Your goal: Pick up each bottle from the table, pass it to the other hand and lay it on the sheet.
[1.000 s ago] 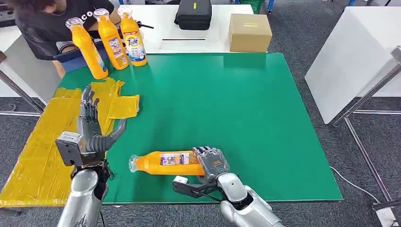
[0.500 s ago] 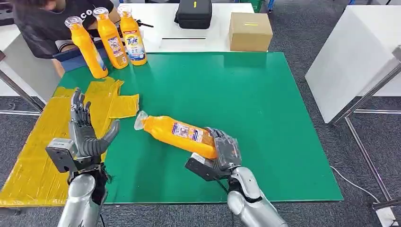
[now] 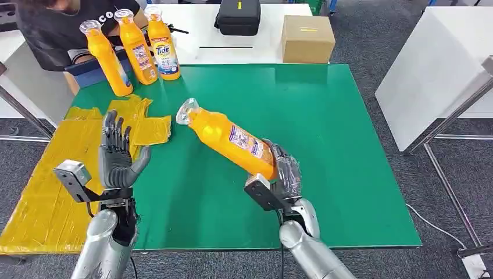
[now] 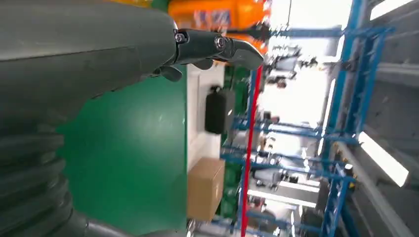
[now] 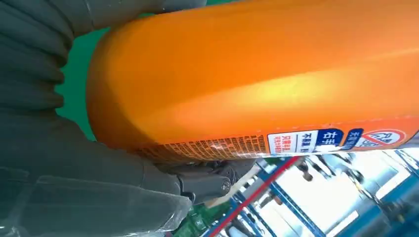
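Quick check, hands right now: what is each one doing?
Left hand: open, fingers spread, holding nothing.
Right hand: holding the orange bottle by its base, cap end tilted up toward the left hand.

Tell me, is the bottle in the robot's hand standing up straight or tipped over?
Tipped. The right hand grips the orange bottle by its base, slanting above the green table.

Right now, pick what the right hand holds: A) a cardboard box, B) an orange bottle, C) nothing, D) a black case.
B: the right hand grips the orange bottle by its base, tilted above the green table, cap toward the open left hand.
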Motion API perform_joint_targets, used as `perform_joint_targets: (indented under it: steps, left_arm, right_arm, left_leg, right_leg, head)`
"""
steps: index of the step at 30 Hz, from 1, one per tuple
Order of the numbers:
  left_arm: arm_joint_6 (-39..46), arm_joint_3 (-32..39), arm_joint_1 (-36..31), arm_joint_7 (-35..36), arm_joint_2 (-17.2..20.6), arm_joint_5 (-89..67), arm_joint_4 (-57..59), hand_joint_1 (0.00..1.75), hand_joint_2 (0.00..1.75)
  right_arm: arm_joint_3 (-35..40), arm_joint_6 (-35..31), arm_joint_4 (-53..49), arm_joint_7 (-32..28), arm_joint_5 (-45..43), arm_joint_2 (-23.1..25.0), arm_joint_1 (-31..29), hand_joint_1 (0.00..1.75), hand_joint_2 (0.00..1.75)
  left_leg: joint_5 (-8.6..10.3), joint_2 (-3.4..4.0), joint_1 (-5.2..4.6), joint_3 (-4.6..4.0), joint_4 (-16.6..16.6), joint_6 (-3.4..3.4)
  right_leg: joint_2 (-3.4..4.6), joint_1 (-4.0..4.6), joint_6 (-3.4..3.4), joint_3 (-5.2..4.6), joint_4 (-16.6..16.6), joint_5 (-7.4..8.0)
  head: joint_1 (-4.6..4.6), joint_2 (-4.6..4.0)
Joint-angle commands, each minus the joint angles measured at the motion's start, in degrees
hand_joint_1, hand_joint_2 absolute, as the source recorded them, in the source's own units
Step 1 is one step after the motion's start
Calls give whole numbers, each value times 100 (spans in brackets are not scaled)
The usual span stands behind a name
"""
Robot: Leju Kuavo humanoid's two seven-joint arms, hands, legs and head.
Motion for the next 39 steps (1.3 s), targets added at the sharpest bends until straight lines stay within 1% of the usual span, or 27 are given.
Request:
perform_joint_targets:
  steps: [1,4,6,7,8,9,10,11,12,13,14,15,16,20,21,22,23,24,25,26,29,31,35,36,37,38,39]
  left_arm:
    - [-976,-419,-806,722,228,566,1254,0,175]
    - [-1063,-575,-906,801,119,609,1332,0,175]
    - [-1073,-733,-910,810,116,584,1283,0,175]
    - [-1073,-733,-910,810,116,584,1283,0,175]
    - [-1091,-806,-895,823,54,625,1211,0,175]
    - [-1118,-853,-894,855,32,676,1186,0,175]
    - [-1118,-853,-894,855,32,676,1186,0,175]
    - [-1188,-889,-921,985,-12,868,1206,0,175]
    - [-1191,-902,-927,1001,-18,895,1211,0,175]
    - [-1191,-902,-927,1001,-18,895,1211,0,175]
    - [-1160,-978,-958,1010,-16,947,1250,0,175]
    - [-1131,-1025,-1005,1074,-33,1106,1308,0,175]
    - [-1095,-1063,-1032,1092,-38,1202,1339,0,175]
    - [-1022,-1056,-1118,1125,-147,1436,1451,0,175]
    - [-1014,-1070,-1127,1123,-144,1491,1459,0,175]
    - [-999,-1092,-1139,1119,-145,1525,1465,0,175]
    - [-986,-1103,-1153,1115,-150,1552,1472,0,175]
    - [-984,-1105,-1156,1115,-152,1562,1474,0,175]
    - [-984,-1105,-1156,1115,-152,1562,1474,0,175]
    - [-981,-1122,-1169,1109,-152,1610,1475,0,175]
    - [-1014,-1106,-1177,1135,-181,1784,1416,0,175]
    - [-1014,-1106,-1177,1135,-181,1784,1416,0,175]
    - [-1014,-1106,-1177,1135,-181,1784,1416,0,175]
    - [-1014,-1106,-1177,1135,-181,1784,1416,0,175]
    - [-1014,-1106,-1177,1135,-181,1784,1416,0,175]
    - [-1021,-1074,-1173,1153,-206,1858,1403,0,175]
    - [-1018,-1040,-1167,1186,-239,1956,1369,0,175]
  right_arm:
    - [-269,-288,1514,-892,-564,446,-854,175,175]
    - [-445,-288,1682,-953,-366,554,-1003,175,175]
    - [-711,-288,1810,-1063,-33,698,-1036,175,175]
    - [-711,-288,1810,-1063,-33,698,-1036,175,175]
    - [-880,-288,1796,-1036,245,728,-1069,175,175]
    - [-1034,-288,1798,-1012,503,815,-1075,175,175]
    - [-1034,-288,1798,-1012,503,815,-1075,175,175]
    - [-1326,-288,1774,-962,953,925,-1096,175,175]
    - [-1383,-288,1780,-981,1048,952,-1098,175,175]
    - [-1383,-288,1780,-981,1048,952,-1098,175,175]
    - [-1689,-288,1827,-1053,1349,1083,-1103,175,175]
    - [-2066,-288,1846,-1133,1835,1204,-1108,175,175]
    - [-2130,-288,1837,-1118,1958,1204,-1112,175,175]
    - [-2162,-288,1561,-909,2468,1204,-1030,175,175]
    - [-2142,-288,1496,-851,2565,1204,-1001,175,175]
    - [-2145,-288,1433,-770,2714,1204,-1003,175,175]
    - [-2124,-288,1393,-710,2838,1204,-1021,175,175]
    - [-2127,-288,1373,-680,2889,1204,-1023,175,175]
    - [-2127,-288,1373,-680,2889,1204,-1023,175,175]
    - [-2078,-288,1364,-567,3013,1204,-1062,175,175]
    - [-1996,-288,1370,-323,3188,1204,-1156,175,175]
    - [-1996,-288,1370,-323,3188,1204,-1156,175,175]
    - [-1996,-288,1370,-323,3188,1204,-1156,175,175]
    - [-1996,-288,1370,-323,3188,1204,-1156,175,175]
    - [-1996,-288,1370,-323,3188,1204,-1156,175,175]
    - [-2004,-288,1355,-293,3250,1204,-1175,175,175]
    - [-2004,-288,1294,-226,3334,1204,-1166,175,175]
  left_leg:
    - [-2,3,-1,17,-3,-13]
    - [-3,-6,1,20,1,-18]
    - [-2,-5,1,16,0,-15]
    - [-8,-3,2,25,3,-20]
    - [-11,-3,2,30,3,-23]
    - [-1,-1,0,9,1,-11]
    - [-5,-3,1,18,1,-16]
    - [-8,-8,1,25,2,-20]
    - [-1,-9,0,10,2,-14]
    - [-7,-6,1,18,5,-18]
    - [-8,-9,2,21,5,-20]
    - [-1,-7,0,4,3,-13]
    - [-5,-4,1,13,5,-18]
    - [-5,-13,2,13,6,-19]
    - [-6,-16,2,18,6,-22]
    - [1,-14,1,3,2,-13]
    - [-4,-15,1,12,3,-18]
    - [0,-7,0,1,2,-11]
    - [-4,-7,2,7,4,-15]
    - [-9,-3,0,18,5,-20]
    - [-2,-3,0,3,3,-14]
    - [-9,-4,1,13,8,-20]
    - [-7,-1,1,11,6,-18]
    - [0,-2,-1,0,2,-12]
    - [-6,-2,2,10,6,-18]
    - [-1,-3,-1,0,3,-12]
    - [-5,-2,0,9,5,-17]
  right_leg:
    - [-2,-1,-5,14,0,-4]
    - [-13,1,-6,20,2,-10]
    - [-11,1,-5,17,1,-8]
    - [-11,2,-6,26,3,-13]
    - [-12,2,-7,31,4,-16]
    - [-4,1,-3,9,2,-5]
    - [-10,2,-5,20,2,-10]
    - [-16,2,-5,27,3,-15]
    - [-15,0,-3,12,4,-9]
    - [-13,2,-5,19,6,-13]
    - [-17,2,-5,24,5,-15]
    - [-12,1,-3,8,4,-8]
    - [-10,2,-4,16,6,-11]
    - [-20,3,-5,19,5,-13]
    - [-24,3,-6,24,6,-16]
    - [-19,2,-3,8,2,-8]
    - [-21,2,-4,18,3,-13]
    - [-10,1,-2,5,2,-6]
    - [-12,3,-3,13,2,-9]
    - [-9,2,-5,21,6,-15]
    - [-7,1,-3,5,4,-8]
    - [-11,3,-5,17,8,-15]
    - [-7,2,-5,16,6,-11]
    - [-7,0,-2,4,3,-5]
    - [-8,3,-4,15,5,-11]
    - [-7,1,-2,5,3,-6]
    - [-8,1,-4,13,5,-10]
  head:
    - [0,0]
    - [0,0]
    - [0,0]
    - [0,0]
    - [0,0]
    - [0,0]
    - [0,0]
    - [0,0]
    - [0,0]
    - [0,0]
    - [2,0]
    - [0,0]
    - [0,0]
    - [0,0]
    - [0,0]
    - [2,0]
    - [0,0]
    - [2,0]
    - [0,0]
    - [-2,0]
    - [0,0]
    - [0,0]
    - [0,0]
    - [0,0]
    - [0,0]
    - [0,0]
    - [0,0]
